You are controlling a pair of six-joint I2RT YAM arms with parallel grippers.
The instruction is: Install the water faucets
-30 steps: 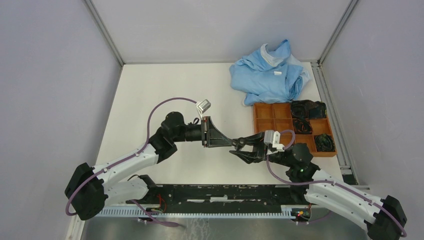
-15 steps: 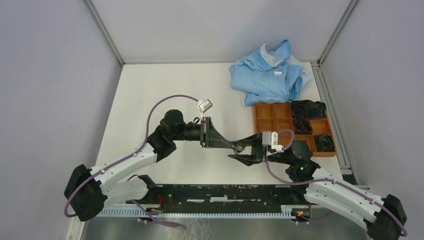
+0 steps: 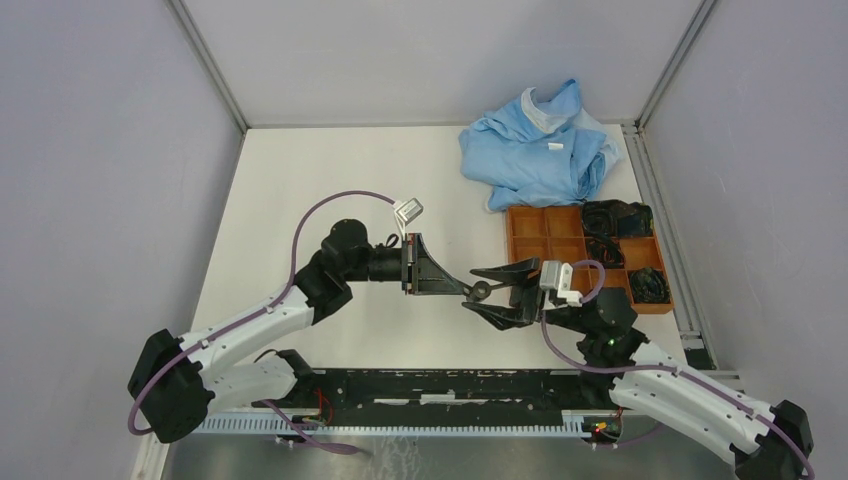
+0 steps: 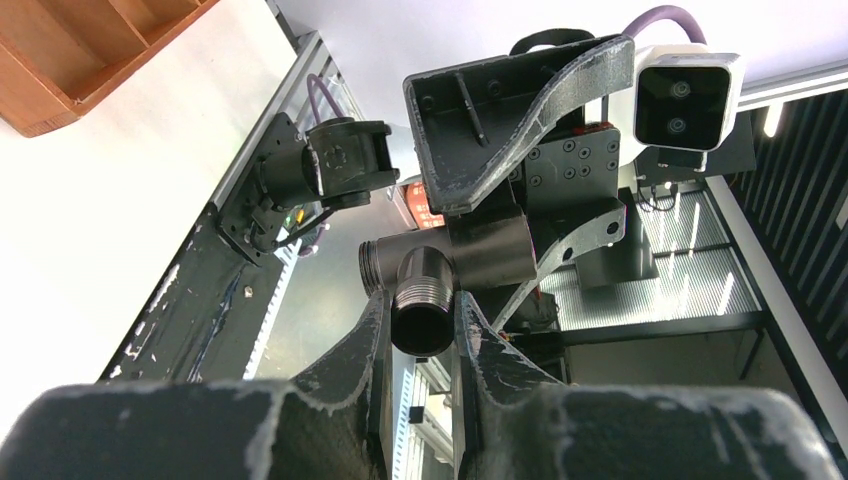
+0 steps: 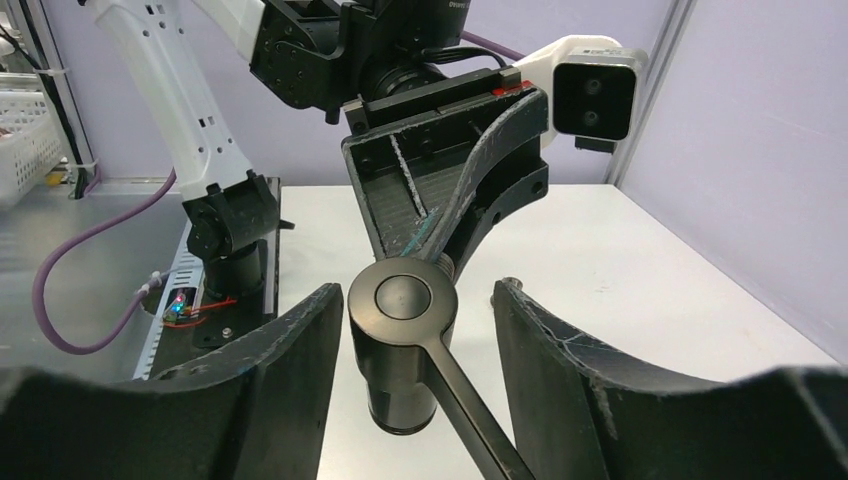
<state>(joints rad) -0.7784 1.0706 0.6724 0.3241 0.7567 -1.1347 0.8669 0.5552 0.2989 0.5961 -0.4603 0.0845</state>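
One dark grey T-shaped water faucet (image 3: 482, 290) hangs above the table's middle, between the two arms. My left gripper (image 3: 462, 286) is shut on its threaded stub (image 4: 422, 292), one finger on each side. In the right wrist view the faucet's round-capped barrel (image 5: 403, 330) and its thin lever (image 5: 470, 415) stand between the fingers of my right gripper (image 5: 417, 295). That gripper is open, with a gap on both sides of the barrel. I see no second faucet piece.
A crumpled blue cloth (image 3: 535, 145) lies at the back right. In front of it sits a wooden compartment tray (image 3: 545, 235) with dark parts in its right cells. A black rail (image 3: 440, 385) runs along the near edge.
My right gripper has opened its jaws off the faucet and drawn back slightly to the right. The left gripper has kept its hold and place.
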